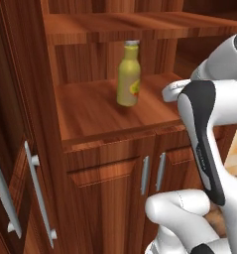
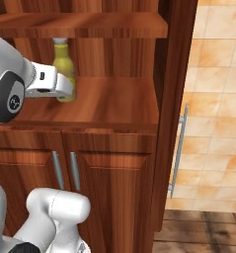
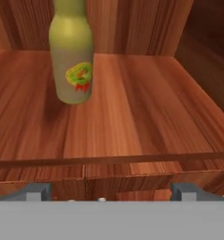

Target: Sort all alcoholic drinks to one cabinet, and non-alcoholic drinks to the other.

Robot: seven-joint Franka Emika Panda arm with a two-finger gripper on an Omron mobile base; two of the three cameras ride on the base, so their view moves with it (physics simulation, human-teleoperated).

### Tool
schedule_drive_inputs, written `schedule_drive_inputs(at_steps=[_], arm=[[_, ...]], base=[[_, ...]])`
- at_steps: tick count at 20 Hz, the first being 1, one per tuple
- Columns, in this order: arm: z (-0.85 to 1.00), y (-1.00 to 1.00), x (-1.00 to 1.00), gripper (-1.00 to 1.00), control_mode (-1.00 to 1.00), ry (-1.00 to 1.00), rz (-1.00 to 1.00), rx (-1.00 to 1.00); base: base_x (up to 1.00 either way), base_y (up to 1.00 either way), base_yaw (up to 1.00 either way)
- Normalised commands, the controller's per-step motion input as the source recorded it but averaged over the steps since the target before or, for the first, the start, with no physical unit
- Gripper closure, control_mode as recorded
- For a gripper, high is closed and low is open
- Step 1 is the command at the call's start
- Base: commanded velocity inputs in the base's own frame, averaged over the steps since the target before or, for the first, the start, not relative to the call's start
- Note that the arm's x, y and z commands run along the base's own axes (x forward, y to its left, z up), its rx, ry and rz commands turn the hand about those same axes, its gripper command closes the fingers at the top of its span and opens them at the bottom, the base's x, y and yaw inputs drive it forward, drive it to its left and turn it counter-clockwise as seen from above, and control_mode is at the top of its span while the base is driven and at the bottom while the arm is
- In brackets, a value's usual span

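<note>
One mustard-yellow bottle (image 1: 129,74) stands upright on the open plank shelf (image 1: 95,111) of the reddish-brown wooden cabinet (image 1: 110,198). You will find it at about 12 o'clock in the left base view, toward the rear of the shelf, with bare wood on all sides of its base. Its grey cap (image 1: 132,43) sits just under the upper shelf board (image 1: 115,22). A red and green label (image 3: 79,77) faces the hand camera.

In the hand view, the bottle appears at about 11 o'clock, well back from the front edge of the shelf. The gripper (image 3: 108,193) sits at 6 o'clock in that view, short of the shelf's front edge and apart from the bottle. Its two fingertips (image 3: 36,192) stand far apart, near opposite sides of the frame, so treat the jaws as spread wide with nothing between them.

In the right base view, the white forearm (image 2: 45,84) reaches in from 9 o'clock and overlaps the lower part of the bottle. Below the shelf, two closed panelled doors carry vertical silver bar handles (image 1: 152,173) side by side. An open cabinet door (image 2: 174,118) stands at about 3 o'clock in the right base view, ahead of a tan tiled wall (image 2: 218,99).
</note>
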Motion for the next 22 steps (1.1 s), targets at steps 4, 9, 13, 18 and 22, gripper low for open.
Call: schedule_drive_inputs(at_steps=[4, 9, 13, 18, 22], arm=[[-0.17, 0.00, -0.26, -1.00, -1.00, 0.06, 0.00, -0.01], [0.00, 0.00, 0.00, -1.00, 1.00, 0.00, 0.00, 0.00], [0.00, 0.00, 0.00, -1.00, 1.00, 0.00, 0.00, 0.00], [0.00, 0.00, 0.00, -1.00, 1.00, 0.00, 0.00, 0.00], [0.00, 0.00, 0.00, -1.00, 1.00, 0.00, 0.00, 0.00]], base=[[0.00, 0.00, 0.00], [-0.73, -0.13, -0.01], [-0.91, -0.28, -0.04], [-0.63, -0.27, -0.10], [-0.10, -0.10, -0.51]])
